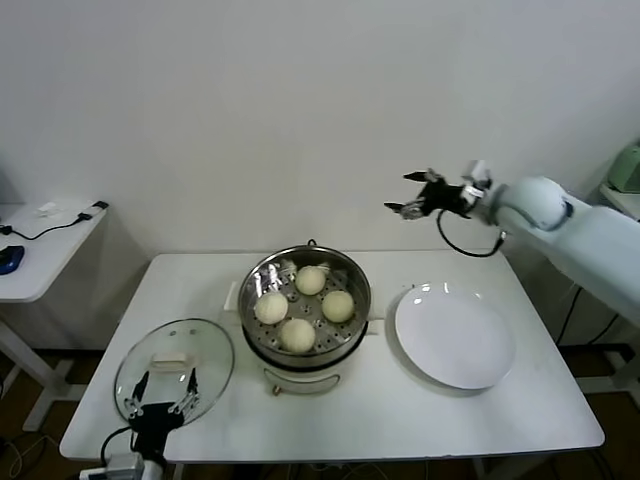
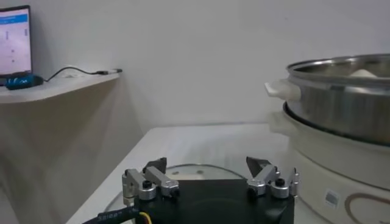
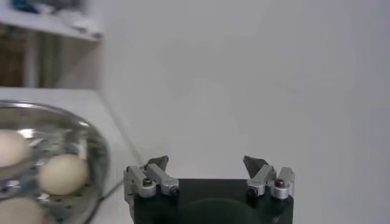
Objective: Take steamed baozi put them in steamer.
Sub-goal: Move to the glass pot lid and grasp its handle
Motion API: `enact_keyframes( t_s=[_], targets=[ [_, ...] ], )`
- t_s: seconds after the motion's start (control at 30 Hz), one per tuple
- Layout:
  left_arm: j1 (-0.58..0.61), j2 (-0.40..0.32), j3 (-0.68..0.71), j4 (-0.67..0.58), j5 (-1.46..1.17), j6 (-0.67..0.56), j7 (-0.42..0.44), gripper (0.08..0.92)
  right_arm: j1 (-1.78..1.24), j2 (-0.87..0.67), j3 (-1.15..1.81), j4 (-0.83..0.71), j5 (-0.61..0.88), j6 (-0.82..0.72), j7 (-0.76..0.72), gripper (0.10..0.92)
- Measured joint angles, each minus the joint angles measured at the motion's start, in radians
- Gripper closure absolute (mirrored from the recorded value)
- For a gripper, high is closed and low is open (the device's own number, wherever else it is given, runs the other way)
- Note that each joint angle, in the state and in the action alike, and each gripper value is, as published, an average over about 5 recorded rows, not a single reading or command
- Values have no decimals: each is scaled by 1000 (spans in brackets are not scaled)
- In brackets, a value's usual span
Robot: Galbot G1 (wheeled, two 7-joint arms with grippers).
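Inside shiny perforated steel steamer [image 1: 257,287], four smooth domed baozi [image 1: 297,334].

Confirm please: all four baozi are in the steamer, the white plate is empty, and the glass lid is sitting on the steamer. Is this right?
Not quite. The glass lid is not on the steamer; it lies flat on the table on the robot's left side of the open steamer, as the head view shows. The rest holds: all four baozi sit on the tray inside, and the white plate is empty.

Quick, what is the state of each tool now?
Left tool: open, holding nothing, over the glass lid.
Right tool: open, holding nothing, raised.
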Motion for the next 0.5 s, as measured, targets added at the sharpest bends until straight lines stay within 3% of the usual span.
enact_keyframes(
  t_s=[0.2,0.5],
  targets=[
    [-10,-9,8,2,3,-2,-4,177,-400,13,402,61,-62,86,78,203],
    [-22,3,4,11,14,-17,-16,177,-984,186,916,149,-181,205,150,203]
  ],
)
